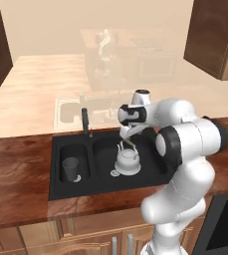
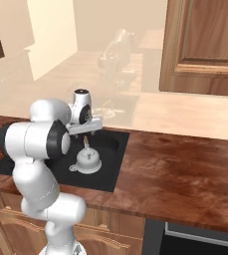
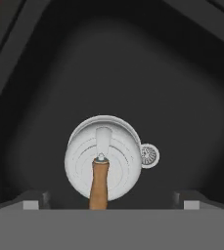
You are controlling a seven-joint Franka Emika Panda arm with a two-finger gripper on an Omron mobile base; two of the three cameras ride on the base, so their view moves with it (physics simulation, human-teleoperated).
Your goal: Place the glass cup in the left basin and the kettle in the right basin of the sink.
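Down at the far left of the dark wood worktop (image 1: 16,174), bare grain is seen running up to the rim of the sink (image 1: 56,191), matte black and set flush into the surface. Next along, the left basin (image 1: 85,167) is occupied: the glass cup (image 1: 70,169) is stood upright on its floor, a small greyish tumbler, well apart from everything else. Just behind the divider between the two basins, the slim black faucet (image 1: 85,122) is seen rising straight up. Moving right, the right basin (image 1: 150,167) is reached, and the kettle (image 1: 127,160) is sat squarely on its floor, upright on its wide round base, with the round silver drain (image 3: 149,155) peeking out just beside it in the hand view. From above, the kettle's domed lid and its brown-tipped handle (image 3: 99,188) are shown plainly. Directly over the kettle the end effector (image 1: 128,141) is held, pointing down, its jaws spread wide and nothing gripped between them; in the hand view the two fingertips (image 3: 31,201) are seen standing far apart on either side of the kettle, clear of it. Further right, the white arm is folded back over the worktop, and past it, in the right base view, open wood grain stretches away from the sink's edge.
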